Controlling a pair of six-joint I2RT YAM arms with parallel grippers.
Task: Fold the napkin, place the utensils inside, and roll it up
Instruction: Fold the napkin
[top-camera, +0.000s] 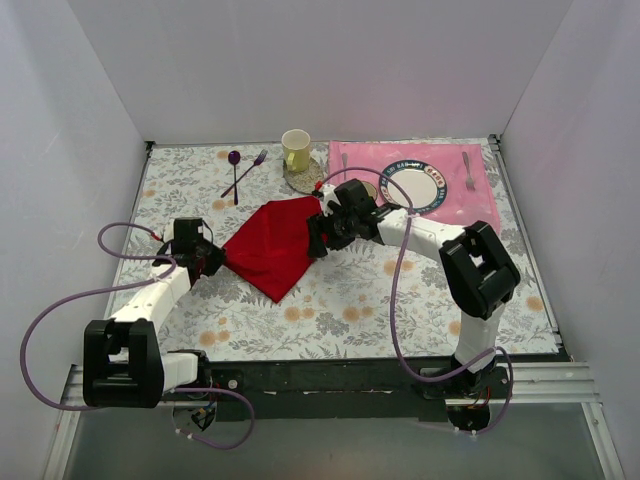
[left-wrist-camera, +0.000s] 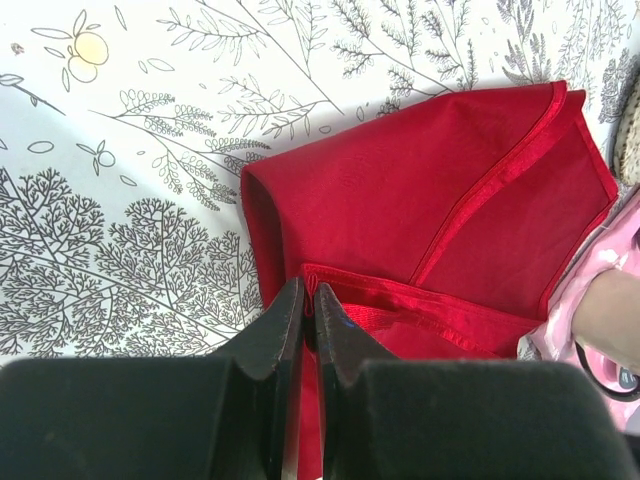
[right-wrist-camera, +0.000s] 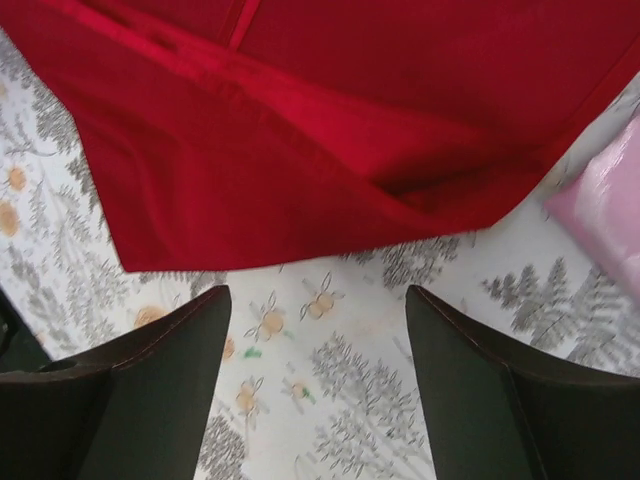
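The plain bright red square cloth napkin (top-camera: 270, 245) lies mid-table on the flower-print tablecloth (top-camera: 400, 300) as a rough diamond, w/ one hemmed flap already laid diagonally over the rest. The left gripper (left-wrist-camera: 308, 315) has its jaws together at the napkin's near-left corner; red cloth shows in the slit lower down, so it looks clamped on the hem, though the pinch itself is half hidden. The right gripper (right-wrist-camera: 315, 300) hangs w/ jaws wide apart over bare tablecloth just beside the napkin's opposite edge, holding nothing. Main risks as I judge them: the L pinch sits on a thin hem only, so any pull could slip it out or drag the whole cloth and undo the flap. The R jaws, if they drop on that puffed edge, may catch only the top layer, or both, and skew the fold. The napkin's far corner is near the round woven coaster (top-camera: 300, 180) under the pale yellow mug (top-camera: 296, 150) and the pink rectangular placemat (top-camera: 480, 200), so a sweep by the R arm could knock the mug, esp. when swinging out for the utensils, and the task's fork I cannot pick out w/ confidence.
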